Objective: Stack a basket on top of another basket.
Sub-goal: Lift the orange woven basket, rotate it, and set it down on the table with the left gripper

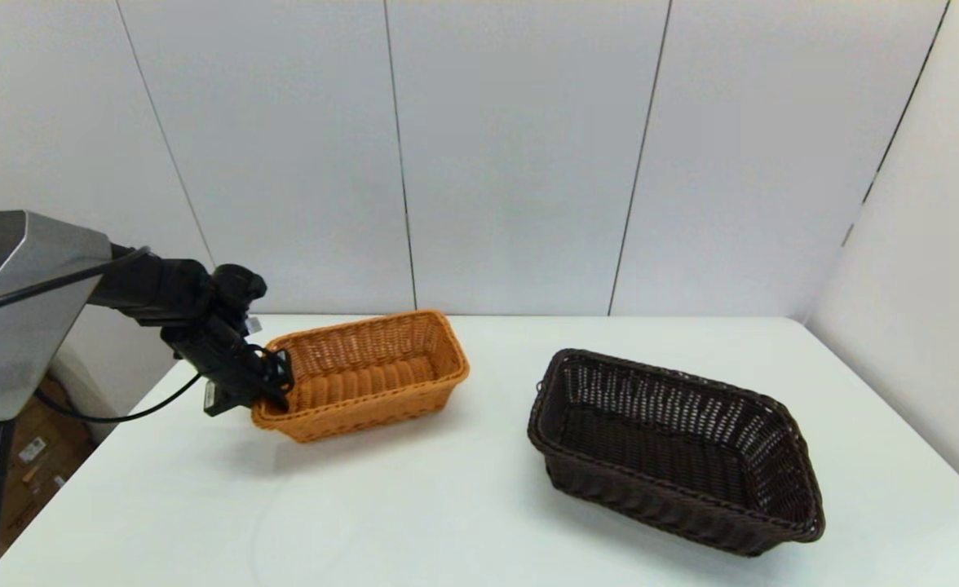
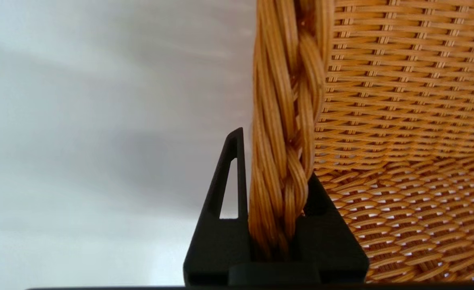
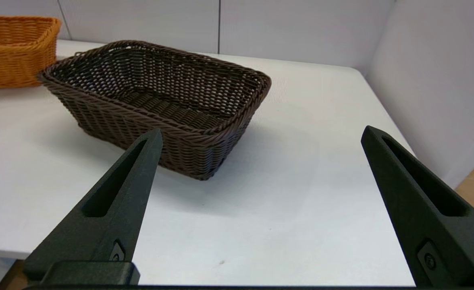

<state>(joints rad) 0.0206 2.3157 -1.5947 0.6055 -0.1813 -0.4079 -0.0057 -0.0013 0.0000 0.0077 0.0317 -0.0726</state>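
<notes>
Two baskets: both on white table, well apart.
Right gripper: nearest, fingers spread wide, holding nothing, off the table's near right edge.
Dark basket: right side, flat on table.
Left gripper: clamped on orange basket left-end rim; basket flat on table, far left.

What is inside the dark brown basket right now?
Nothing shows inside the dark brown basket: its woven floor looks bare in the head and right wrist views. Its near wall hides a strip of floor. The orange-tan basket sits apart, gripped by the left gripper.
</notes>
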